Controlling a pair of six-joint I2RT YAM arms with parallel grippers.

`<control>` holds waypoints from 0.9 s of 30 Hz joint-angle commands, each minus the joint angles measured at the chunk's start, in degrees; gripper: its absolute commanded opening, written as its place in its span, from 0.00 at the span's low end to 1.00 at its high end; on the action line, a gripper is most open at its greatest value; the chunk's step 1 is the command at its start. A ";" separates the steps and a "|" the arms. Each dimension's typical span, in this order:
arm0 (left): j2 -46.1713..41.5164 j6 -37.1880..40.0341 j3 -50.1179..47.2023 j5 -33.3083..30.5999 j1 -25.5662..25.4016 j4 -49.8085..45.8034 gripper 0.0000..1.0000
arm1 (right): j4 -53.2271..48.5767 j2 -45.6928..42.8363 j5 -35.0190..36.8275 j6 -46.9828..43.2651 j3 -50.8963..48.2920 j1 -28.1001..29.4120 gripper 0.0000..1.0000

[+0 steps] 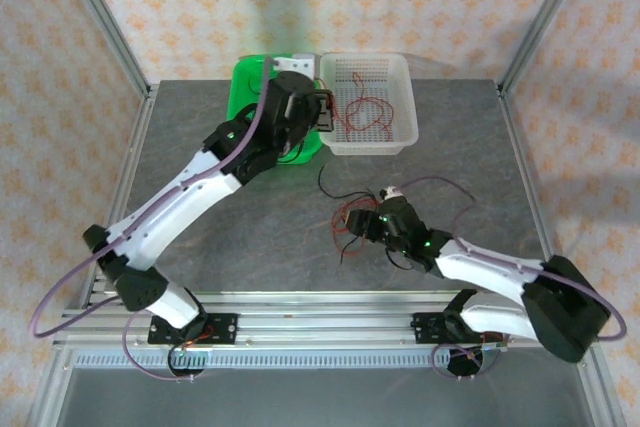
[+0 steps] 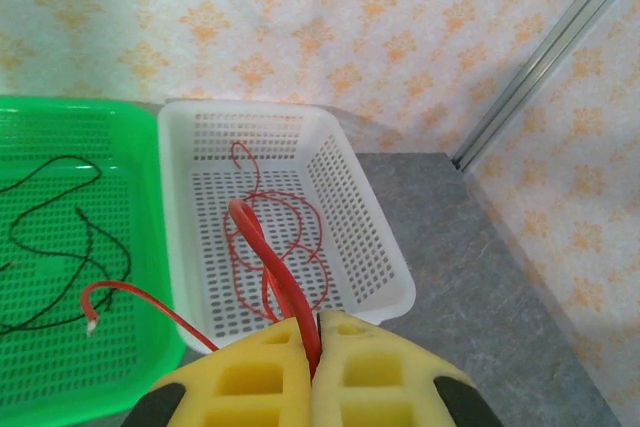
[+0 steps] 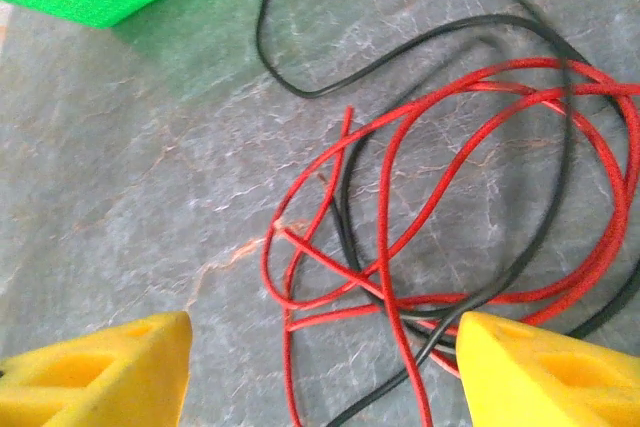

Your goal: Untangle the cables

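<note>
Right wrist: right gripper (image 3: 320, 367) is hanging wide open, empty, over the red-and-black cable tangle (image 3: 382, 237) on the counter (image 3: 150, 147). Left gripper (image 2: 316, 347) is pinching one red cable (image 2: 270, 257) above the white basket (image 2: 390, 292). Likely light and limp; take an outer loop.

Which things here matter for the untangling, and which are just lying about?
Job: red and black cables tangled on the table; red cable pinched in left gripper; open right gripper at the tangle; probably white basket and green basket.
Just there: purple arm cables; aluminium frame.
</note>
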 commanded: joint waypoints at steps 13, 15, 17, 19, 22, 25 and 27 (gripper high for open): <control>25.93 3.07 23.41 11.78 6.84 7.51 0.00 | -16.55 -18.01 2.18 -0.32 1.44 0.27 0.74; 28.27 3.16 23.41 13.61 7.67 10.63 0.00 | -17.20 -19.10 1.81 0.11 1.39 0.28 0.76; 30.50 3.33 23.12 15.16 8.26 13.39 0.00 | -17.86 -20.10 1.63 0.52 1.48 0.28 0.80; 32.74 3.55 22.97 16.30 8.68 15.92 0.00 | -18.34 -21.03 1.51 0.98 1.49 0.31 0.82; 35.48 4.74 21.23 18.72 8.90 21.06 0.00 | -18.91 -22.10 1.43 1.53 1.48 0.36 0.83; 36.71 5.79 15.58 20.84 8.91 29.62 0.00 | -19.36 -22.52 1.44 2.10 1.39 0.37 0.83; 37.67 5.88 12.21 20.51 8.99 34.38 0.00 | -19.75 -22.81 1.52 2.46 1.24 0.44 0.83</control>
